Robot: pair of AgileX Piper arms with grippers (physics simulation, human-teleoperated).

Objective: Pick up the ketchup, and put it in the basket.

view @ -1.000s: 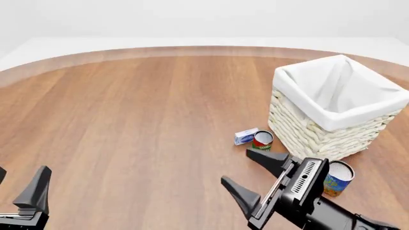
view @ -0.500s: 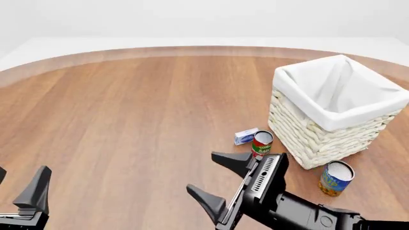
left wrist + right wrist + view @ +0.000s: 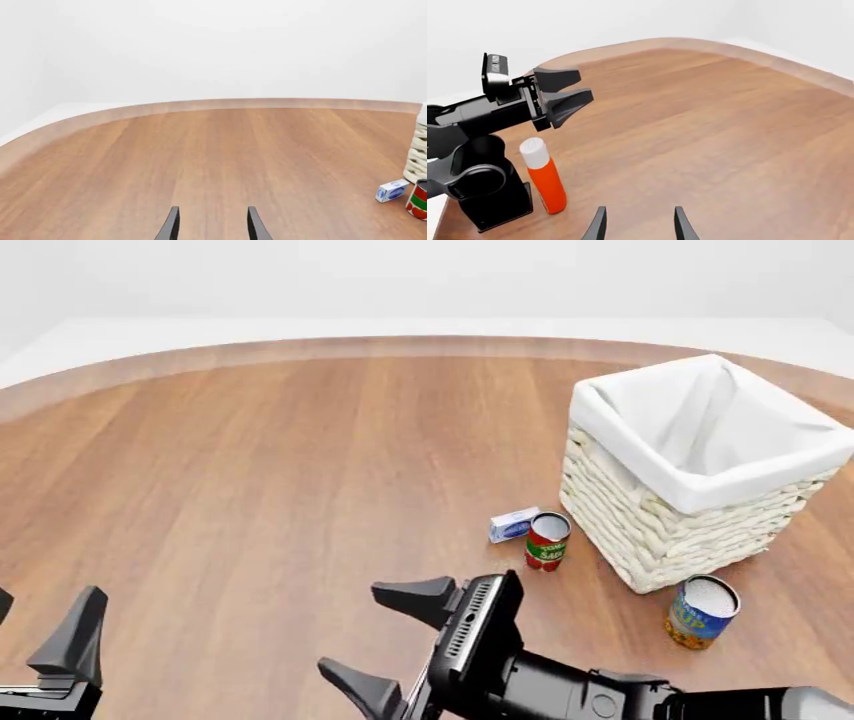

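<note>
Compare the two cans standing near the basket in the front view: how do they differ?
The tomato sauce can is red and green; the blue-and-yellow can is blue and yellow. The tomato sauce can stands beside a small white-and-blue box, farther from the camera; the blue-and-yellow can stands alone, nearer. Both stand close to the basket and show pale tops.

Red white-capped ketchup stands upright on the table; cream wicker basket, white-lined, sits open

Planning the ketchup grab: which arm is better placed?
Probably right: its open tool faces the ketchup, which stands by the left arm's base, behind the left tool, which points away.
</note>
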